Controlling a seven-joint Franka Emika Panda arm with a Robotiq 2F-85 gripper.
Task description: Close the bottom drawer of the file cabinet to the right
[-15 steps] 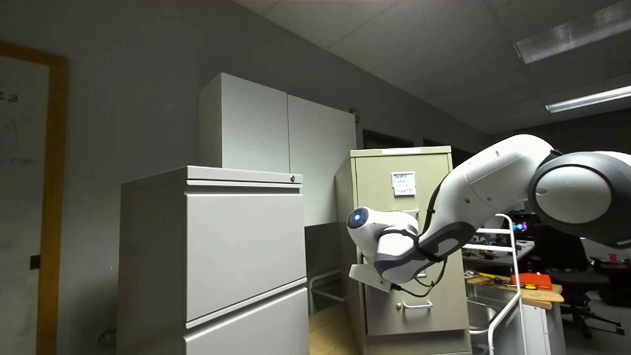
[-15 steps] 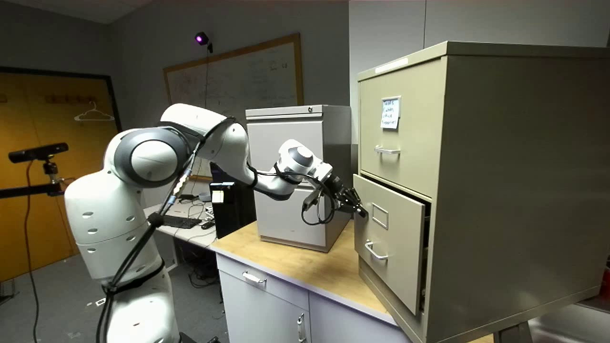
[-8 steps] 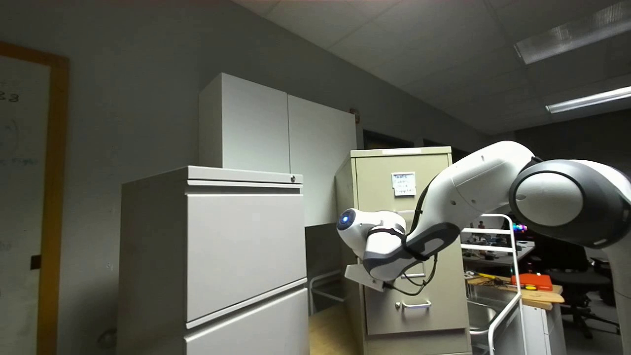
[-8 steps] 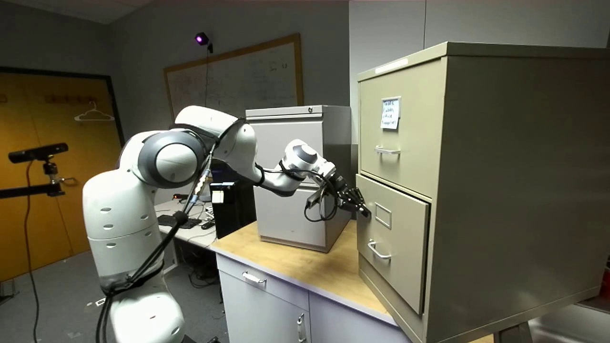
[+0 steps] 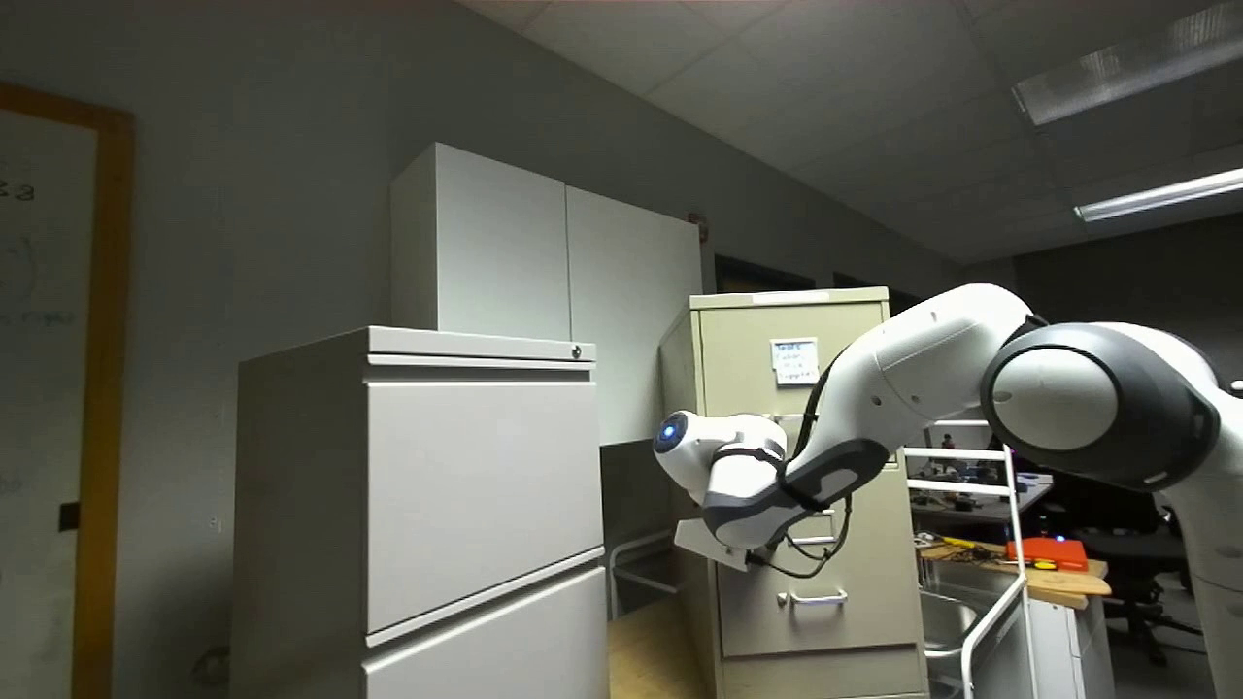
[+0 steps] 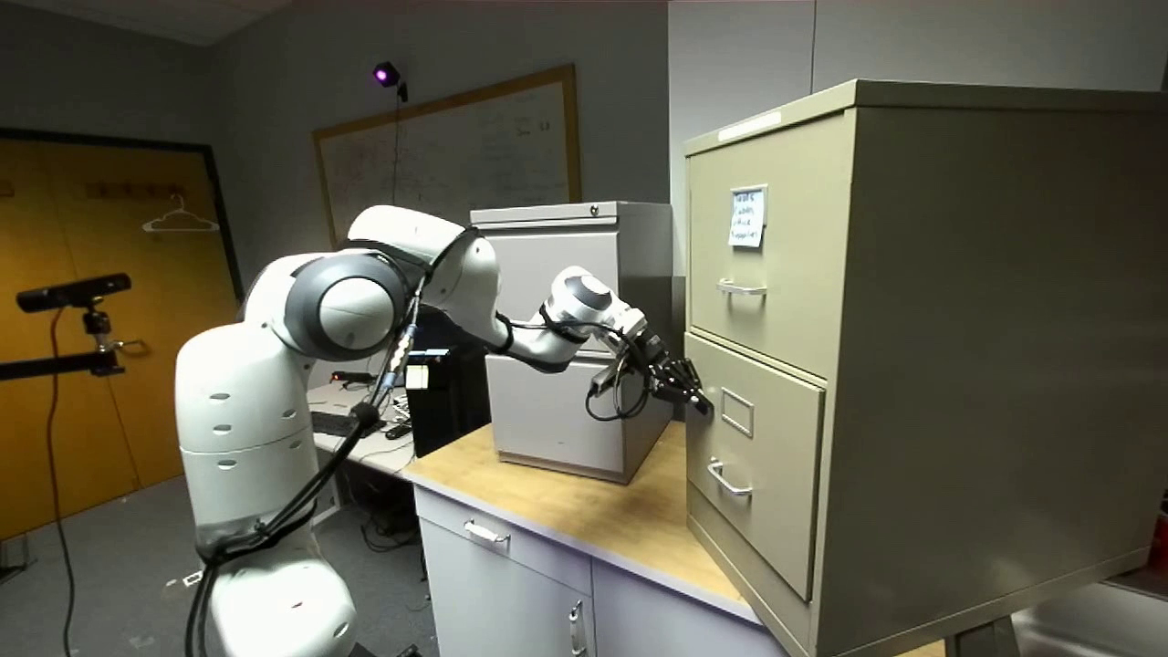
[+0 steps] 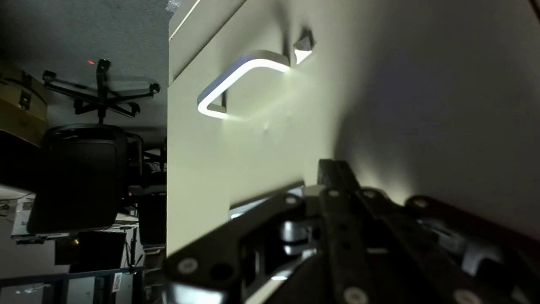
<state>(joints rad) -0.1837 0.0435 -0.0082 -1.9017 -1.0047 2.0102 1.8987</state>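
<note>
The beige file cabinet (image 6: 985,365) rises directly ahead of the tool (image 6: 701,404), its face turned toward it. The white arm (image 6: 251,411) comes in from behind the tool, bent at the elbow, its wrist sloping down to that face. The light-grey cabinet (image 6: 555,411) stands off to the side of the tool, apart from it. A pale wooden tabletop (image 6: 547,506) lies lower than the tool and carries the light-grey cabinet.

The upper drawer (image 6: 789,265) of the file cabinet is above the tool, in line with the cabinet's face. The bottom drawer (image 6: 771,461) is right at the tool: its flat front sits nearly level with the face, a thin dark seam showing along one edge, and whether it is fully home I cannot tell.

The tool is closed, its fingers (image 7: 327,171) lying side by side. Their tips look to be touching the drawer front, in its upper part, close to the edge on the light-grey cabinet's side.

Below the tool, on the same front, is a bright metal handle (image 7: 232,79). A handwritten label (image 6: 747,217) is on the upper drawer, above the tool. A rectangular label frame (image 6: 737,399) is just beside the tips. Smallest is a metal knob (image 7: 303,48) next to the handle, also lower than the tool.
</note>
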